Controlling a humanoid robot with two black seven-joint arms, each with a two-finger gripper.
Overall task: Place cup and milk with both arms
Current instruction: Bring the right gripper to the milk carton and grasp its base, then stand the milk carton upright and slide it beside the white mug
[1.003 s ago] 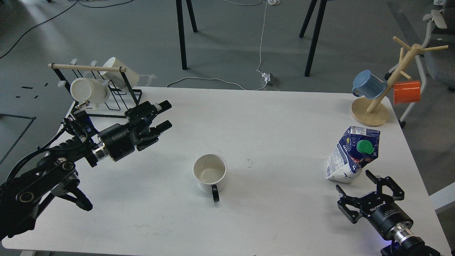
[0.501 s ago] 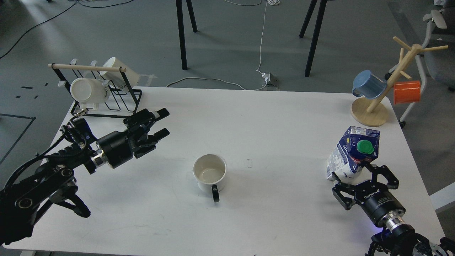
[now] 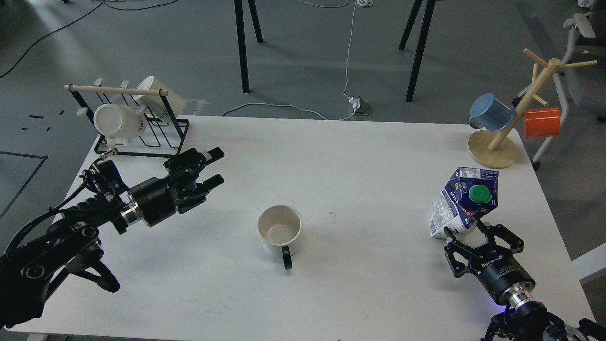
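white cup (image 3: 279, 230) upright mid-bench (image 3: 360, 156), handle toward viewer, ungrasped. left gripper (image 3: 208, 166) well left of cup, raised, jaws spread, holding nothing. milk carton (image 3: 461, 201) far right of cup, upright; right gripper (image 3: 478, 233) at its base, jaws spread around lower edge, apparently touching, no pinch evident. judgement: early stage, both grasps and placements remain.

Bench (image 3: 360, 156) plain white. Cup (image 3: 279, 230) white, cream inside, black handle. Milk carton (image 3: 461, 204) dark blue and white with printed lettering, green cap. Left end effector (image 3: 210, 166) and right end effector (image 3: 478, 234) black. Rack (image 3: 137, 125) black wire, pale wood rail, white mugs. Mug tree (image 3: 492, 149) light wood; blue mug (image 3: 491, 112), orange mug (image 3: 542, 122).
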